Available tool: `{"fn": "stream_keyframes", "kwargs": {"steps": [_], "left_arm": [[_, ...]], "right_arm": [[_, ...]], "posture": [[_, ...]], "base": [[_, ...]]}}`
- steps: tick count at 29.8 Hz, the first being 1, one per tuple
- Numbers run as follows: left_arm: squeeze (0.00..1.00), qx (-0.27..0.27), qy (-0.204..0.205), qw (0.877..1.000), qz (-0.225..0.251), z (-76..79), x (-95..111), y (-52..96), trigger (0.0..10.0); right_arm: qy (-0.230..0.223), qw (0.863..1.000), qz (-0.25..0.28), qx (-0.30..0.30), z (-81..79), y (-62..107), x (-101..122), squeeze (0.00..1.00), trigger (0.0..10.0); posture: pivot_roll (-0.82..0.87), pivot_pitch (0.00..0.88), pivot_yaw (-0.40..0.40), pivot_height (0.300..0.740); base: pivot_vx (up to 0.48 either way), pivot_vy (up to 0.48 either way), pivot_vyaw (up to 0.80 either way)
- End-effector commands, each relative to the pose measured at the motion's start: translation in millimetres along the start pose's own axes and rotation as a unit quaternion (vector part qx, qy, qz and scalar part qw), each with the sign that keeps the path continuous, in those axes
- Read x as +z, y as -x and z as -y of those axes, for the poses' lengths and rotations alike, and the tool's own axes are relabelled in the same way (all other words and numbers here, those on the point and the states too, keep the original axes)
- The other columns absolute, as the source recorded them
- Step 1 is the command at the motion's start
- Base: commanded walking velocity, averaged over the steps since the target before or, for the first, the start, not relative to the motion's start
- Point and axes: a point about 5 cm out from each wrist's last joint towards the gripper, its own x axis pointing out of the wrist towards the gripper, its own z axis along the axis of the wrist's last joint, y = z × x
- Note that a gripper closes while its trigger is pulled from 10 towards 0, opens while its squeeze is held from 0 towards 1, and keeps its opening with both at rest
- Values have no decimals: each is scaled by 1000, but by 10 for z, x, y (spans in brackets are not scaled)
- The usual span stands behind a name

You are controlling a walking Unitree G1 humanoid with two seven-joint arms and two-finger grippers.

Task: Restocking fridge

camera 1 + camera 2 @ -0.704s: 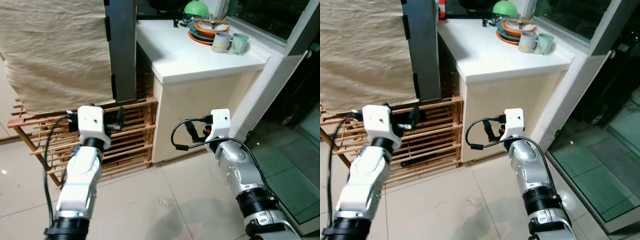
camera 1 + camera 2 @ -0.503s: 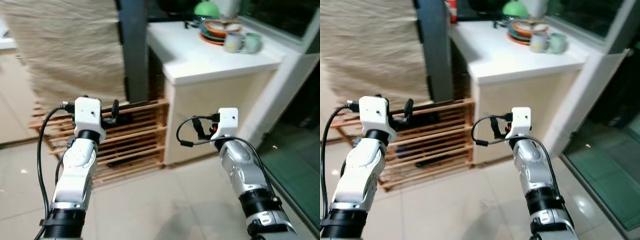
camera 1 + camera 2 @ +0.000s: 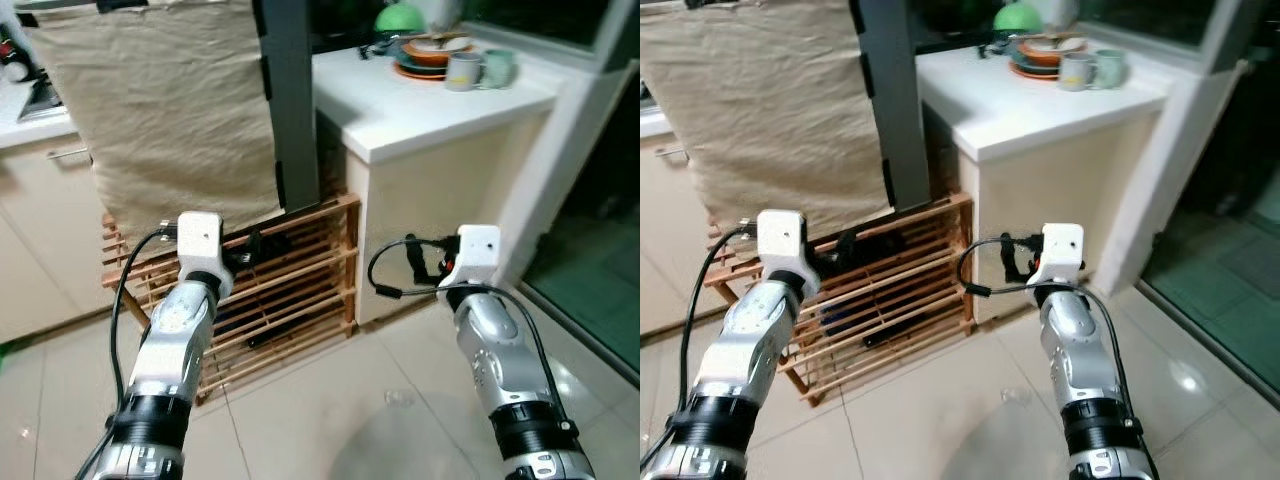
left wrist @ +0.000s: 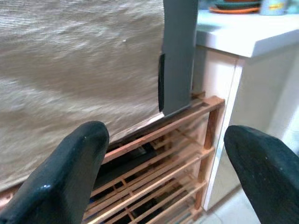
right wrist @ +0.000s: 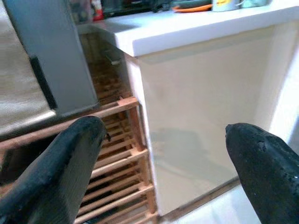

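Both raised, spread-fingered hands: left hand (image 4: pixel 163 154) before the wooden rack, right hand (image 5: pixel 163 154) before the white counter.

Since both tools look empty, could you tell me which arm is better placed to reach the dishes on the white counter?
Right, probably. The right tool is open in front of the white counter, below the stacked dishes. The left tool is open before the wooden slatted rack, farther away.
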Motion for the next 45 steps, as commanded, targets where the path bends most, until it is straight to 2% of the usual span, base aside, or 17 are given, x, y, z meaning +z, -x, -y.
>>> {"fn": "stream_keyframes", "kwargs": {"steps": [1,6,9,11,13,17,21,26,30,33,36,39,45], "left_arm": [[0,-12,7,1000,2,29,25,-52,10000],[0,-21,3,1000,-2,45,18,-76,10000],[0,-40,9,999,-8,72,-27,-56,10000],[0,-40,9,999,-8,72,-27,-56,10000],[0,-40,20,999,-12,59,-69,-37,10000],[0,-36,36,999,-3,39,-67,-18,10000],[0,-45,42,998,5,26,-55,5,10000],[0,-62,10,998,13,43,-30,27,10000],[0,-71,19,997,36,80,52,51,10000],[0,-79,36,994,59,101,151,92,10000],[0,-86,36,994,63,125,165,109,10000],[0,-93,1,994,60,132,137,103,10000],[0,-93,-1,993,66,141,206,86,10000]], "right_arm": [[14,1000,23,-3,4,-13,115,24,10000],[33,999,29,-1,-29,-1,129,20,10000],[49,997,43,31,-97,124,131,16,10000],[49,997,43,31,-97,124,131,16,10000],[44,998,38,28,-30,253,50,20,10000],[31,999,25,15,56,345,-32,20,10000],[25,999,32,11,58,342,-2,20,10000],[-13,999,50,7,54,314,80,24,10000],[8,998,48,26,-2,299,71,24,10000],[3,998,61,10,32,264,134,27,10000],[2,998,64,8,30,235,152,27,10000],[2,998,60,11,-20,126,142,31,10000],[-11,998,56,19,-105,54,153,35,10000]], "posture": [[-199,0,124,740],[-199,0,128,740],[-197,0,129,740],[-197,0,129,740],[-191,0,124,740],[-189,0,126,740],[-188,0,125,740],[-171,0,90,740],[-147,0,72,740],[-136,0,68,740],[-129,0,65,740],[-128,0,62,740],[-115,0,58,740]], "base": [[0,480,-781],[0,480,-313],[0,480,0],[0,480,0],[0,480,0],[0,480,0],[0,475,0],[0,463,0],[0,462,0],[0,470,0],[0,472,0],[0,477,0],[0,480,-485]]}}
